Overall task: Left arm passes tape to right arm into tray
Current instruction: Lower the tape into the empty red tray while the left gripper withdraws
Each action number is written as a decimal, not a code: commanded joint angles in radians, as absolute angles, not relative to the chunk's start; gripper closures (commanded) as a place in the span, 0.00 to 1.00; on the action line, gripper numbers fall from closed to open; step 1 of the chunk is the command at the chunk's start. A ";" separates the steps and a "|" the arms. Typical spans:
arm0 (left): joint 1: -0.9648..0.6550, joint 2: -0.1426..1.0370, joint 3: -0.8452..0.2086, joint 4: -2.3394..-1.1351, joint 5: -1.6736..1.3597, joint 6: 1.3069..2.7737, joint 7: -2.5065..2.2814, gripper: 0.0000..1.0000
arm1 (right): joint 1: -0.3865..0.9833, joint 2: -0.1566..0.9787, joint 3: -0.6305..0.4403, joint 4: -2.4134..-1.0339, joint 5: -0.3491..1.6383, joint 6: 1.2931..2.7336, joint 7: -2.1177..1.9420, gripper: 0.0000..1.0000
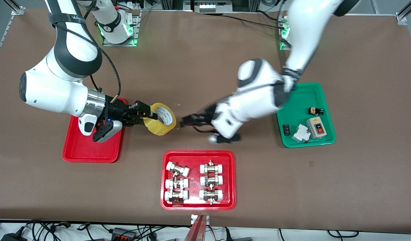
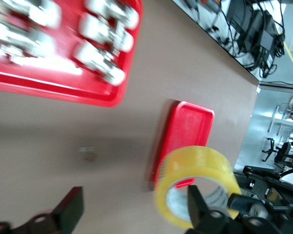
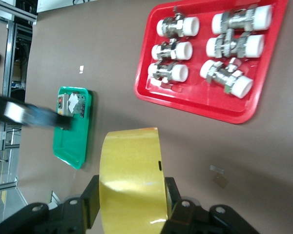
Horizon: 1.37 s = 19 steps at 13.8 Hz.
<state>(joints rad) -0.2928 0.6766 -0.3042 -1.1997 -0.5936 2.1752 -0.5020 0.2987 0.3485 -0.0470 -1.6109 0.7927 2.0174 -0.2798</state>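
Observation:
The yellow tape roll (image 1: 161,118) is held up in the air by my right gripper (image 1: 148,115), which is shut on it across its width, over the table beside the plain red tray (image 1: 74,150). In the right wrist view the fingers (image 3: 80,204) press both flat sides of the tape (image 3: 132,170). My left gripper (image 1: 185,121) is open and empty, a small gap from the tape, over the table's middle. The left wrist view shows its spread fingers (image 2: 71,204), the tape (image 2: 195,158) and the plain red tray (image 2: 188,126).
A red tray (image 1: 198,206) with several white-capped metal fittings lies nearest the front camera; it also shows in both wrist views (image 2: 63,83) (image 3: 195,105). A green tray (image 1: 292,113) with small electrical parts lies toward the left arm's end.

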 commanded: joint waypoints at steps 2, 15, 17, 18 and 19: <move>-0.140 0.586 -0.273 -1.227 -0.466 1.909 -0.466 0.00 | 0.119 0.385 -0.048 -1.598 0.796 1.834 -0.366 1.00; 0.097 0.489 -0.281 -1.057 0.144 1.284 -0.463 0.00 | -0.212 0.661 -0.051 -1.635 0.592 1.750 -0.899 0.05; 0.104 0.477 -0.273 -1.069 0.137 1.301 -0.457 0.00 | -0.193 0.657 -0.051 -1.675 0.556 1.862 -1.013 0.00; 0.086 0.430 -0.267 -1.093 0.138 1.301 -0.443 0.00 | -0.177 0.647 -0.051 -1.690 0.501 1.920 -1.040 0.00; 0.025 0.334 -0.229 -1.243 0.156 1.330 -0.416 0.00 | -0.163 0.632 -0.051 -1.703 0.448 1.962 -1.040 0.00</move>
<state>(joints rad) 0.0946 0.4653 -0.2755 -1.0895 0.1193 1.3040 -0.4571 -0.1903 0.6651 -0.0549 -1.6586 0.5215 1.8838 -0.9981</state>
